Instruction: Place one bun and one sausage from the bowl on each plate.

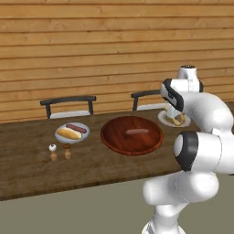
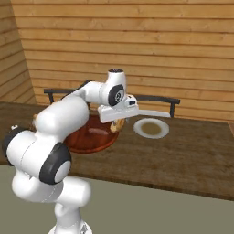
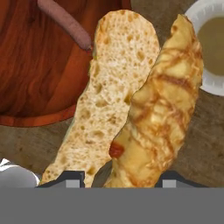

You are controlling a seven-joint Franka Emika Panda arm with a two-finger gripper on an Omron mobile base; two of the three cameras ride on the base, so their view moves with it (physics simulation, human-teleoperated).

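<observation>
Pinching the bun [image 3: 131,109], the claw [image 2: 117,123] hangs between bowl [image 2: 87,137] and white plate [image 2: 151,128]; releasing early would drop it onto the tabletop [image 2: 183,155].

Home dining spot: plank wall [image 1: 91,41], wooden table [image 1: 27,169] (set), chairs [image 1: 68,106].

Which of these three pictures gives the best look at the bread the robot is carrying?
The hand view: the bun is close up there, split open, crumb and browned crust plain, held by the gripper. In the right base view a small part peeks below the hand; in the left base view the arm mostly covers it.
</observation>
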